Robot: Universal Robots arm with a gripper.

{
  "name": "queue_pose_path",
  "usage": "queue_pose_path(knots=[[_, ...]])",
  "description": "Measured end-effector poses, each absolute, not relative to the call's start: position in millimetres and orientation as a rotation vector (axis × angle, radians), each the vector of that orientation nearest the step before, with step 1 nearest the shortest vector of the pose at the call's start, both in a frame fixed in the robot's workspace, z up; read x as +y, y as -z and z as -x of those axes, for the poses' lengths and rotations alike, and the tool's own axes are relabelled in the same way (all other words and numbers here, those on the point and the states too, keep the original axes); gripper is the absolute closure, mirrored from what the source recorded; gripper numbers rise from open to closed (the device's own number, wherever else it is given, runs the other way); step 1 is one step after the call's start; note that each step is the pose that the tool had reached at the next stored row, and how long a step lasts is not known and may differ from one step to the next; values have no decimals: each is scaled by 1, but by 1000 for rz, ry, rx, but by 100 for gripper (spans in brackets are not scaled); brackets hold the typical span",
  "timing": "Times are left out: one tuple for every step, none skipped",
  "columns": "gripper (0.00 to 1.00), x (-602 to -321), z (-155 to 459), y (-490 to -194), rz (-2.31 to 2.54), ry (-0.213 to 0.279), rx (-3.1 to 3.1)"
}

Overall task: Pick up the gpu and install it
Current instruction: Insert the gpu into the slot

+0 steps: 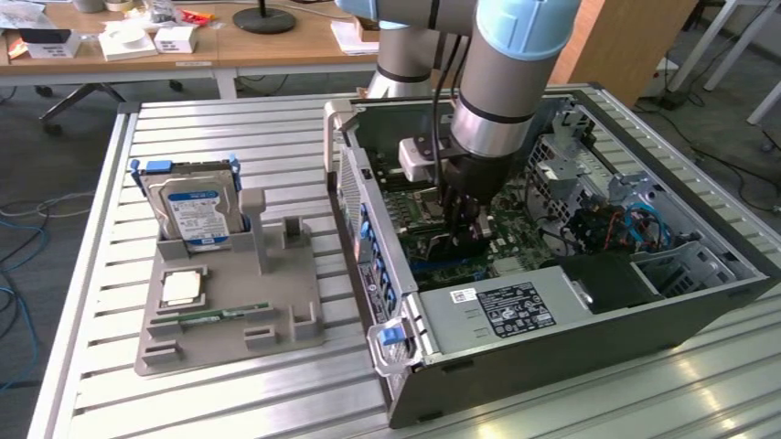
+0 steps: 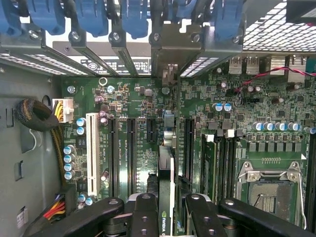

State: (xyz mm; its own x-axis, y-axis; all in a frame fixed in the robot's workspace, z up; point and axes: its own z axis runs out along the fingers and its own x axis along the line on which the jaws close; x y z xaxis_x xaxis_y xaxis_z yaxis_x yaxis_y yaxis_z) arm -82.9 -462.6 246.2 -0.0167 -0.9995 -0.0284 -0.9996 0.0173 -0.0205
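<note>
Hand (image 2: pixel 167 212), nearly closed, pinches the gpu (image 2: pixel 167 187) edge-on over the motherboard (image 2: pixel 247 98) inside the open computer case (image 1: pixel 586 366).

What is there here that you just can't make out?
- Exterior view: tips of the gripper, hidden deep in the case.
- Wrist view: the gpu is edge-on, its face unseen, one end cut off by the frame edge.
- Wrist view: whether it sits in a slot, hidden by the card.
- Exterior view: the label, too small to read.

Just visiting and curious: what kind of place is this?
Probably a robotics lab or workshop: a robot arm reaches into an open computer case on a slatted metal bench, with cluttered office desks behind.
</note>
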Motion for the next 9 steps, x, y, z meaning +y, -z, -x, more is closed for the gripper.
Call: queue_pose_path(knots=[[74, -463, 83, -246, 2178, -8, 2216], [74, -463, 83, -246, 2178, -8, 2216], [74, -463, 83, -246, 2178, -8, 2216], [74, -463, 83, -246, 2178, -8, 2215], [74, -463, 83, -246, 2178, -8, 2215], [74, -463, 83, -246, 2178, -8, 2215], [74, -463, 83, -246, 2178, -8, 2215], [74, -463, 83, -246, 2178, -8, 2215], [74, -463, 83, -246, 2178, -8, 2215]])
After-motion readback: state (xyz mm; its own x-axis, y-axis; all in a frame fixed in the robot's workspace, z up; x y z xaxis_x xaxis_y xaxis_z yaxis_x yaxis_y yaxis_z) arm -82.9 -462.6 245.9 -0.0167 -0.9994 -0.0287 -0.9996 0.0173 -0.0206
